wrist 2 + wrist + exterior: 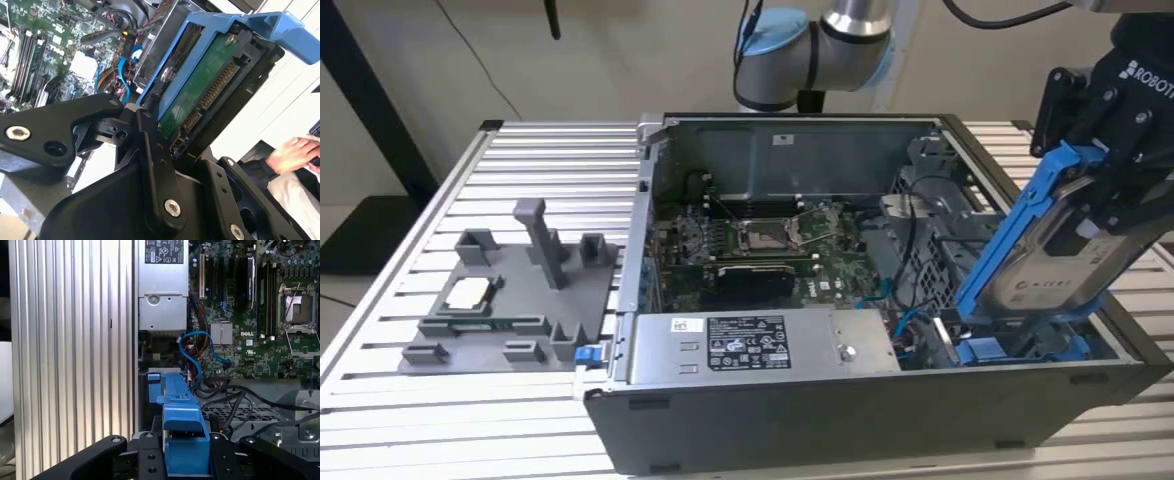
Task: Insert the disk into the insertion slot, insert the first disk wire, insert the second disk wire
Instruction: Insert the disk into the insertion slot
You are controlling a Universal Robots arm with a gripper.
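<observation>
Printed label [747, 345] on power-supply box [861, 350], white label [1042, 286] on disk [1062, 252], white lettering [1142, 76] on hand [1101, 195]

Disk [1051, 268]: I read the body as smooth silver-grey metal with a dull sheen and a white paper label. In the second wrist view its underside is a green circuit board.
Carrier frame [1014, 225]: bright blue plastic, smooth, faintly glossy.
Gripper [186, 455]: matt black links, bright metal screws.
Desk [520, 160]: ribbed pale metal slats, satin finish.
Computer case [854, 420]: dark grey metal, matt.
Power-supply box [854, 345]: bare silver sheet metal, paper label.
Fixture tray [520, 300]: matt grey plastic.
</observation>
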